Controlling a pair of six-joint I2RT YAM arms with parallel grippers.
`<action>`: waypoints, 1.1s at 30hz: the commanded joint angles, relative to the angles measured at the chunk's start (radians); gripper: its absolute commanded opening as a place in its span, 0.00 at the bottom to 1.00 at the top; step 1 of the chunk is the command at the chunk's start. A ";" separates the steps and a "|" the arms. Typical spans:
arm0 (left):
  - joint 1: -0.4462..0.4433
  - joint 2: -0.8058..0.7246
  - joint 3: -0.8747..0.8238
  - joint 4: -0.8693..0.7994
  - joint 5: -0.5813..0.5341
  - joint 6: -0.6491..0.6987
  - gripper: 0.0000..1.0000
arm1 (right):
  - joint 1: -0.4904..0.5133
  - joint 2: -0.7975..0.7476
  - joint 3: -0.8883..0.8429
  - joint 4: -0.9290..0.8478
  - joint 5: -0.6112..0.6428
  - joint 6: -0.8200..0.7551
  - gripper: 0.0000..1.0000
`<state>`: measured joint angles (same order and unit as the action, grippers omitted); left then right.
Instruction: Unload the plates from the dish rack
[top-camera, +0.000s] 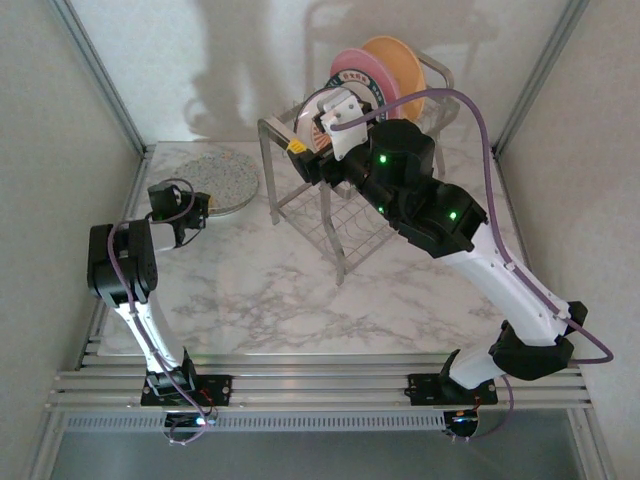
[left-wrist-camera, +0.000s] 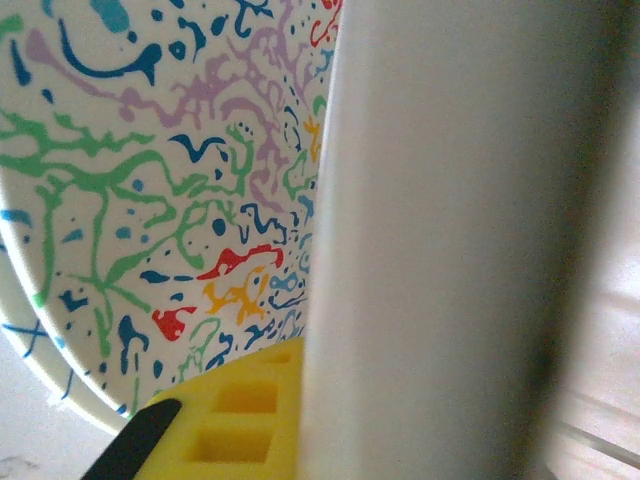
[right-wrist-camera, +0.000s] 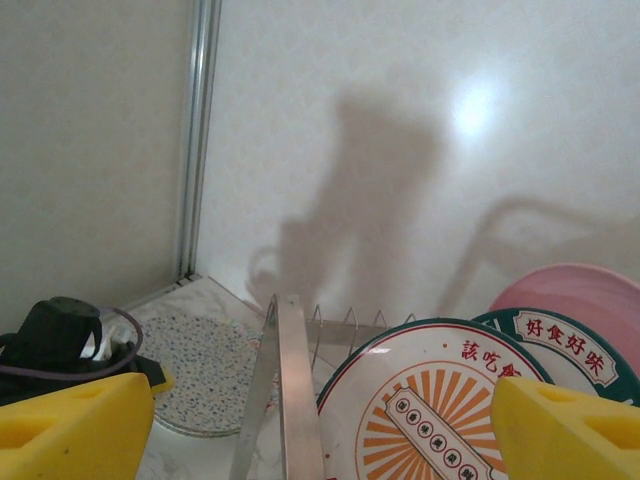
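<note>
A speckled plate lies flat on the table at the back left; it also shows past the rack. My left gripper sits at its near rim, shut on that plate. Up close, one yellow finger presses against a blurred white band beside the splashed plate face. The dish rack holds a pink plate and an orange plate. My right gripper hangs open over the rack's front, straddling a sunburst plate without touching it.
A second dark-rimmed plate and the pink plate stand behind the sunburst one. The rack's metal bar runs between my right fingers. Enclosure walls close in at back and sides. Bare marble table lies in front.
</note>
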<state>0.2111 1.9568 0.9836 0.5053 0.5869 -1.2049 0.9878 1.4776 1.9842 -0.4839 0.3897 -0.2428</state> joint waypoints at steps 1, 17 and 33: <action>0.005 0.015 0.044 0.070 0.044 0.002 0.02 | -0.008 0.005 0.036 0.003 -0.008 0.022 0.88; -0.003 -0.002 0.178 -0.254 0.022 0.121 0.52 | -0.015 -0.005 0.030 0.002 -0.023 0.042 0.88; -0.007 -0.021 0.258 -0.490 -0.050 0.159 0.58 | -0.033 -0.005 0.028 0.002 -0.039 0.046 0.88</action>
<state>0.2104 1.9663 1.2106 0.0731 0.5671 -1.0714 0.9634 1.4784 1.9846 -0.4843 0.3626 -0.2127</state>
